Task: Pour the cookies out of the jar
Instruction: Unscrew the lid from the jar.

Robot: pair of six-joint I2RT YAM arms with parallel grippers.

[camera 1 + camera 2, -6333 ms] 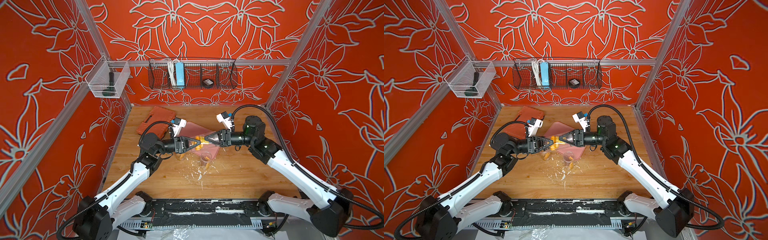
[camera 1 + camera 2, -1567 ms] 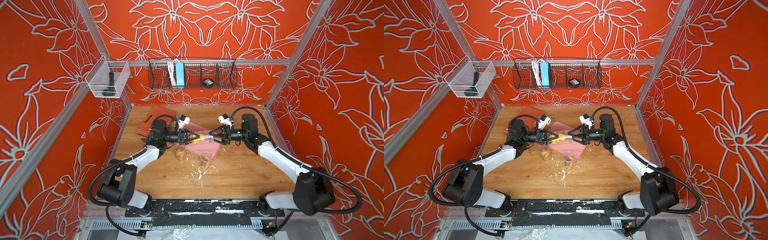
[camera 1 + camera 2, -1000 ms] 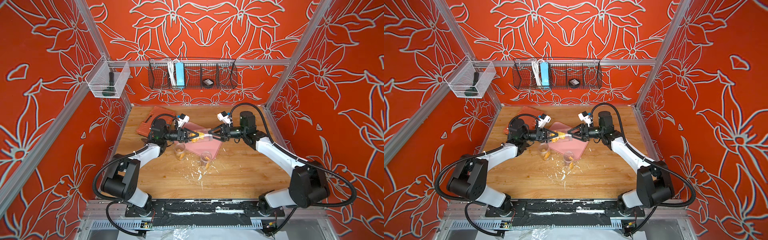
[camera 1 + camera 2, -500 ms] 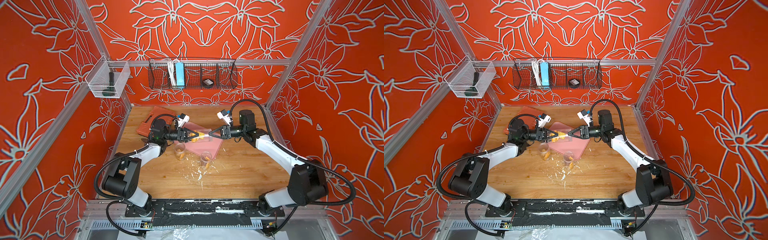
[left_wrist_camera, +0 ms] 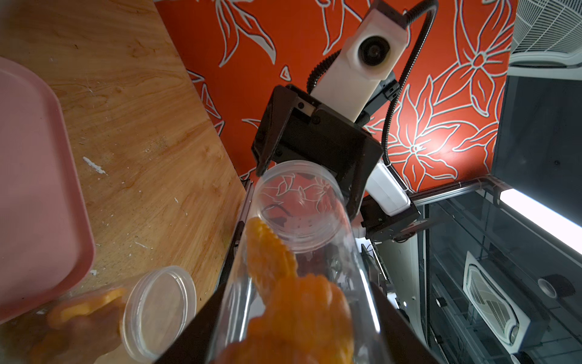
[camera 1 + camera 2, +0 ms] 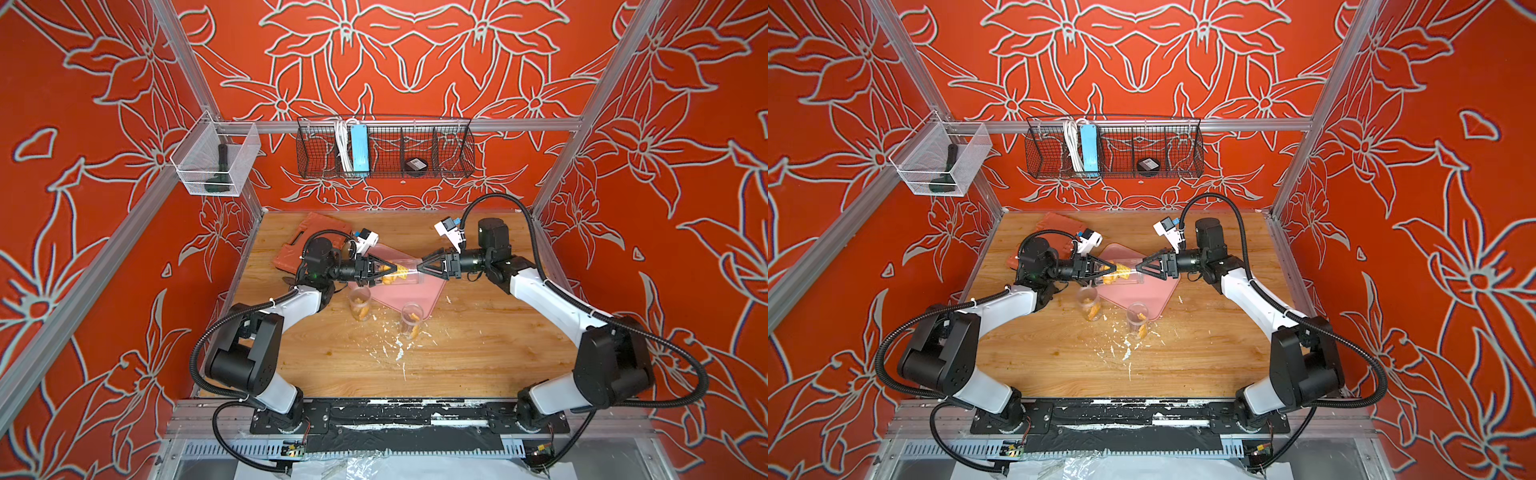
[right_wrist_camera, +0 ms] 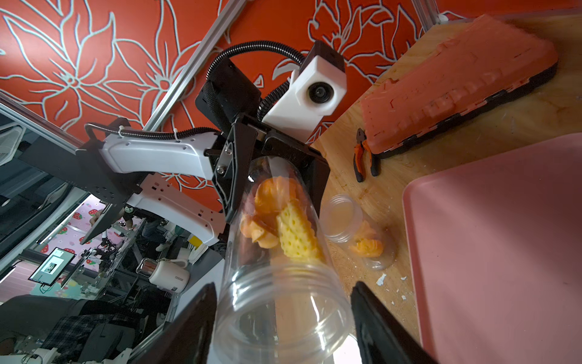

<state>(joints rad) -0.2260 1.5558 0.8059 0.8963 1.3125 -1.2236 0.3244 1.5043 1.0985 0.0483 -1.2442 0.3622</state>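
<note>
Both arms are drawn down compared with six seconds back. The left arm [image 6: 249,353] and the right arm [image 6: 611,365], then stretched high from the 7 and 5 o'clock corners, now have their elbows lowered and swung inward above the worktop's [image 6: 478,365] 6 o'clock edge. The jar [image 6: 406,274], between the left end effector [image 6: 388,270] and the right end effector [image 6: 419,271], sits slightly nearer 12 o'clock than at first. In the last half second the right end effector's jaws spread, and they now stand apart on either side of the jar's lidded mouth.
</note>
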